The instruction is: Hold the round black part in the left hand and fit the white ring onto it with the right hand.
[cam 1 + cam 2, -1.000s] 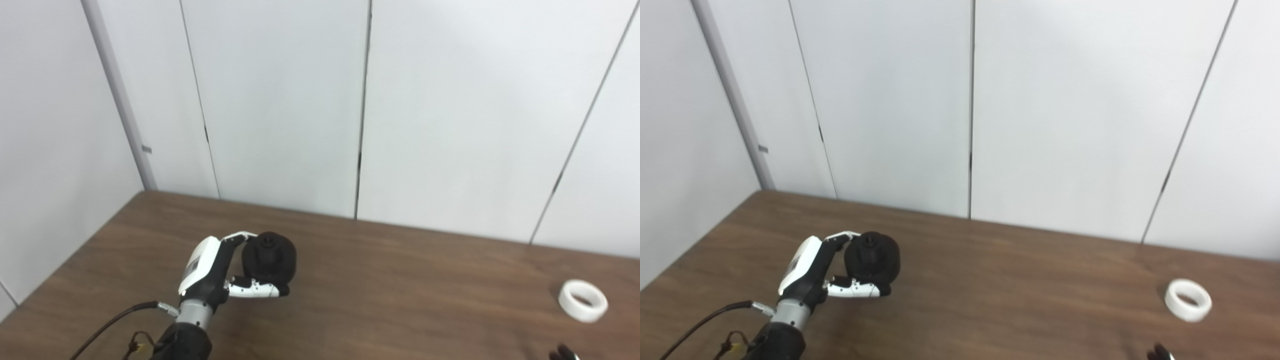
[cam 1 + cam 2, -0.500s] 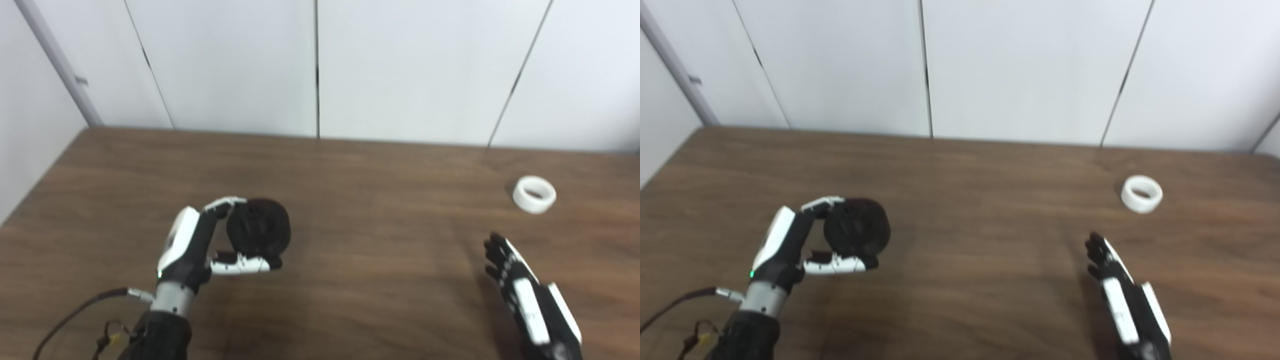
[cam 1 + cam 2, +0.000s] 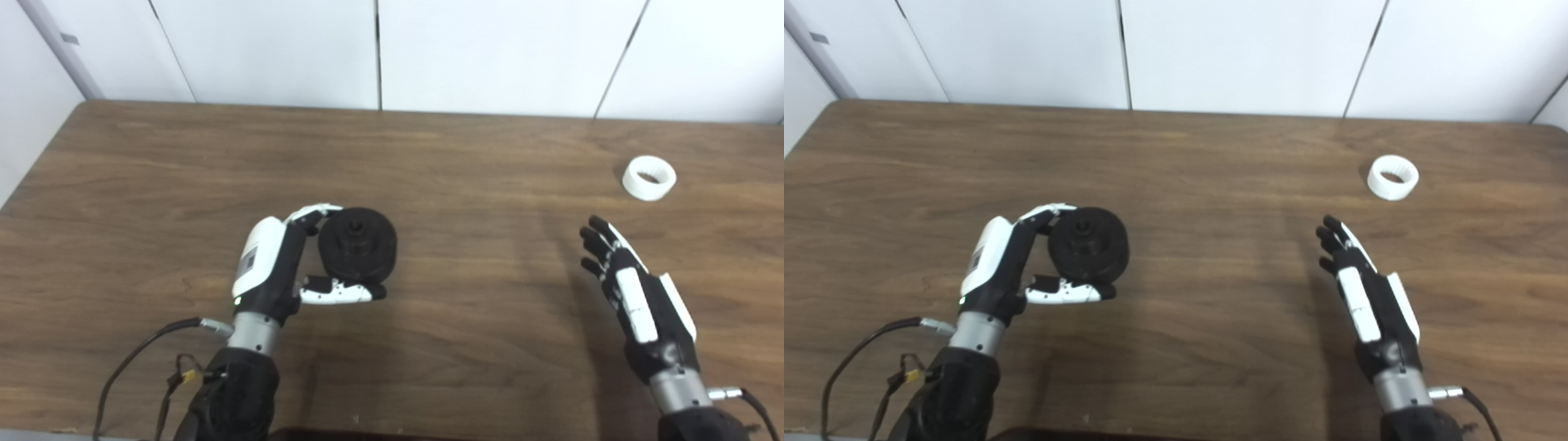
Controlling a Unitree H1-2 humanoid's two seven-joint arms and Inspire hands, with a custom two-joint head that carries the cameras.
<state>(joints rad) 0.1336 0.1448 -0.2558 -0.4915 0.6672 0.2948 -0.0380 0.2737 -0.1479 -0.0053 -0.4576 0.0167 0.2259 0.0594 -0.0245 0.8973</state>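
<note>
The left hand (image 3: 269, 269) has the round black part (image 3: 358, 244) clasped between its fingers (image 3: 313, 213) above and its thumb below, so the first half of the job looks settled. The part's flat face, with a small hub at its centre, is turned up toward the cameras. The right hand (image 3: 637, 300) holds nothing: it hovers over the tabletop (image 3: 465, 153) with fingers stretched out and slightly spread, pointing toward the far edge.

The white ring (image 3: 649, 177) lies flat on the tabletop, hole upward, beyond the right hand and a little to its right, well apart from the black part.

The step in hand is moving the black part over the tabletop with the left hand. To fetch the ring well later, the right hand should probably come down over it and pinch the outer wall from opposite sides, leaving the hole unobstructed (a grip through the middle would block the fit later). The ring is light and could skid on the smooth wood, so a slow, even closing seems wise. The left hand should keep the hub facing out.

No brand, label or legible writing shows on either part; a small mark on the back of the left hand is too tiny to read.
</note>
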